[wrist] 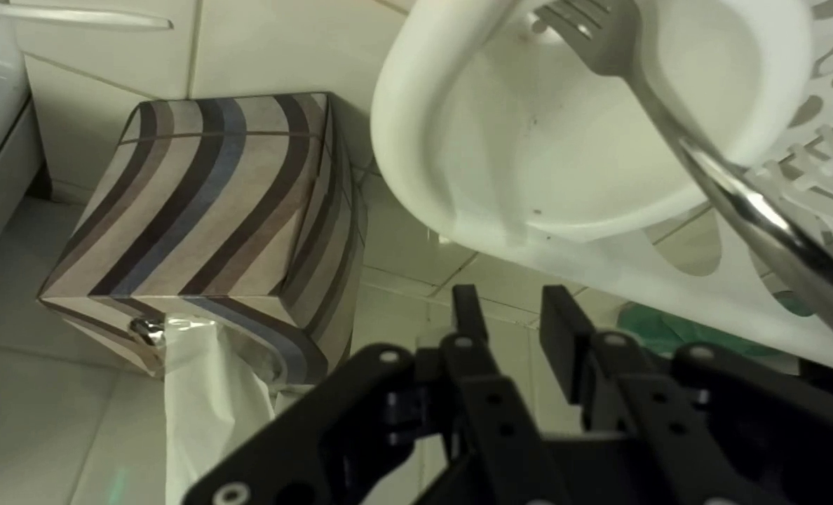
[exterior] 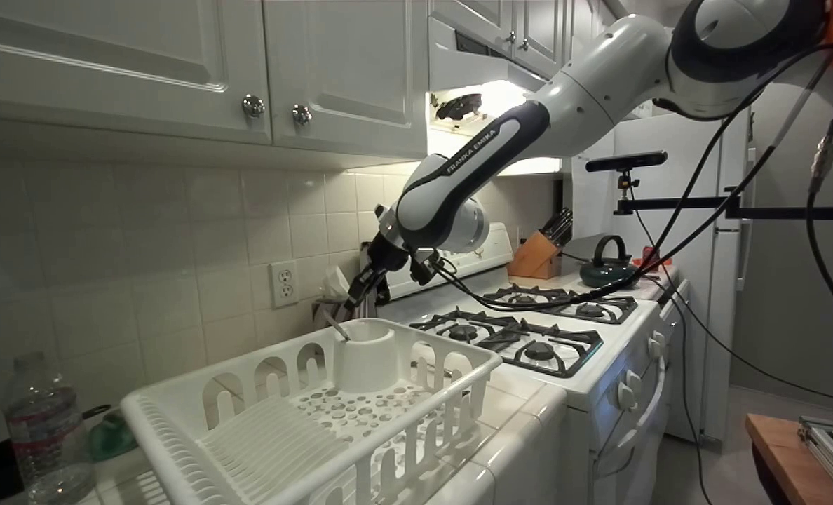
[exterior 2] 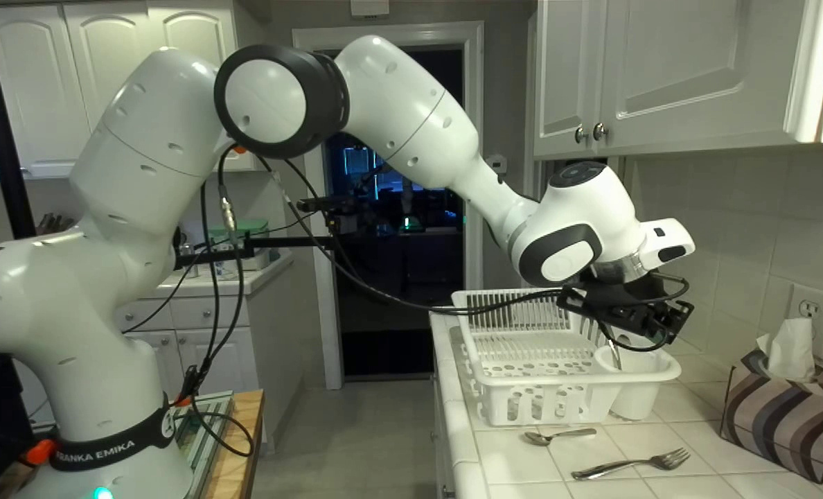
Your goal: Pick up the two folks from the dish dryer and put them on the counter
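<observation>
Gripper [wrist: 511, 308], one: fingers [wrist: 564, 330] parted, nothing grasped; hung above and beside the utensil cup [exterior 2: 636, 400]. Remaining entries run left to right in an exterior view.

Dish dryer [exterior 2: 529, 381], white plastic: on the far part of the tiled counter [exterior 2: 512, 466].

Spoon [exterior 2: 557, 436], metal: on the counter, just near of the dish dryer; not called for.

Cup fork [wrist: 725, 175], metal: tines down in the utensil cup, handle slanting out past the rim. Lies left of the gripper and lower; in the wrist view, right of the fingers, apart from both, long axis far left to near right. Judged: the next grasp turns on this offset; the jaws should shift across and straddle the slanted handle.

Counter fork [exterior 2: 626, 464], metal: flat on the counter, near, tines right; judged already delivered.

Tissue box [exterior 2: 775, 416], striped: right, apart from the dish dryer.
</observation>
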Available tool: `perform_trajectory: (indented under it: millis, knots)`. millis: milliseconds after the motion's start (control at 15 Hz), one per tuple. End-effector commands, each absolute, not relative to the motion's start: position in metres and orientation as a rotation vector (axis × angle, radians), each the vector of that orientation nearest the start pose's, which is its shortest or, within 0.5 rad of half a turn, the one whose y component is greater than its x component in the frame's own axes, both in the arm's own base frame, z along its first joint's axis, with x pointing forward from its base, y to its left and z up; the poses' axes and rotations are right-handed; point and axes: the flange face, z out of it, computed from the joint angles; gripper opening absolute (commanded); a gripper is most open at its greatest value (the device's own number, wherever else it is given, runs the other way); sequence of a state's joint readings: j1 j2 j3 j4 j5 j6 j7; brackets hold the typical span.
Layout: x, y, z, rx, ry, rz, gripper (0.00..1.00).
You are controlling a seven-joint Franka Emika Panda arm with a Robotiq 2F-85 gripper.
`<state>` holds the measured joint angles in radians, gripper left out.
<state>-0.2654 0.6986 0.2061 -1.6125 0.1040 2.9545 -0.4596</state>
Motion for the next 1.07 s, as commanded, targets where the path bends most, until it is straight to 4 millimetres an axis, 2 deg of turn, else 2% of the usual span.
perform_trajectory:
  millis: [0, 333, 400, 667, 1000]
  knots:
    - [0.733, -0.069, 0.308, -2.959, -0.334, -0.982, 0.6]
    - [0.73, -0.058, 0.315, -2.955, -0.426, -0.872, 0.96]
    - [0.729, -0.055, 0.317, -2.956, -0.441, -0.849, 0.99]
    - [0.724, -0.047, 0.321, -2.963, -0.512, -0.759, 1.0]
    - [0.721, -0.034, 0.316, -2.967, -0.585, -0.694, 1.0]
